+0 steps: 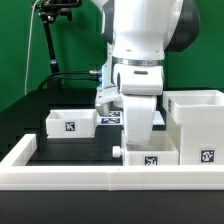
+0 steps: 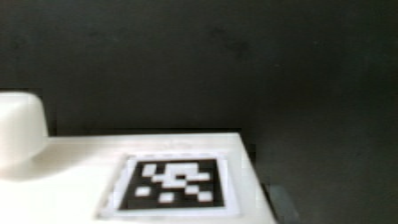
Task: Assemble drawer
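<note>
As we looked across the black tabletop [image 1: 40,125] in the exterior view, the white arm [image 1: 140,50] filled the middle of the scene and blocked much of what lay behind it. A low white rim [image 1: 60,172] ran along the near edge, and a dark stand [image 1: 48,40] rose against the green backdrop at the exterior view's left. The marker board [image 1: 108,118] showed only as a sliver behind the arm. We saw the tall drawer shell [image 1: 198,125] at the exterior view's right, upright, its open top facing up and a tag on its near face. One small tray [image 1: 72,122] sat on the tabletop at the exterior view's left, well apart from the shell, tag toward the camera. A second tray [image 1: 150,157] stuck partway out of the shell, directly under the arm, its tag also facing us. The gripper [image 1: 140,135] hung right above that tray, but we could not tell whether its fingers were spread or pressed together, since the wrist housing hid them. In the blurred wrist view we made out a tagged white surface [image 2: 107,160] and a rounded white shape [image 2: 18,130], cut off at the frame's edge.
</note>
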Action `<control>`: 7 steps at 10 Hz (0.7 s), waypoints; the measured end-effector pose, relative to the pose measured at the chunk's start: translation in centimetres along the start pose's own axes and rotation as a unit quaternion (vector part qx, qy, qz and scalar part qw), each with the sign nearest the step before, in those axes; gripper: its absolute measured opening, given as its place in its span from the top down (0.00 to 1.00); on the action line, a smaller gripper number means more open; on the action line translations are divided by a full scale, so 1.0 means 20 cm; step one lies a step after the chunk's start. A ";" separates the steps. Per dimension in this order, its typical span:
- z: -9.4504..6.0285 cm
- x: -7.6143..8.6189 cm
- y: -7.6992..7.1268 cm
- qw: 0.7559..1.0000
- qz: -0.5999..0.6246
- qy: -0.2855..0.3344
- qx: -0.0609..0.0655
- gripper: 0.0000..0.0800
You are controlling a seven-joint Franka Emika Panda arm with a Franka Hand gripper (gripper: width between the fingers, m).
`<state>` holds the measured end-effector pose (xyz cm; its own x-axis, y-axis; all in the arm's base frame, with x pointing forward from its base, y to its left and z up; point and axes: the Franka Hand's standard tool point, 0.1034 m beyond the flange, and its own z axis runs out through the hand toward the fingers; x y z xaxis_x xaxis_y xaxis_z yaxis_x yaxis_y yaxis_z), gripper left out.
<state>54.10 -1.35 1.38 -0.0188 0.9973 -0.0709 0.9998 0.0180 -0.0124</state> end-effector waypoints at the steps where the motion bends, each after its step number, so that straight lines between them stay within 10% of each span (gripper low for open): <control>1: 0.01 0.01 -0.01 1.000 -0.005 0.001 0.002 0.95; 7: 0.00 0.05 -0.01 1.000 -0.009 0.003 0.001 0.95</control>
<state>53.95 -0.38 1.26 -0.0373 0.9972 -0.0642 0.9992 0.0363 -0.0166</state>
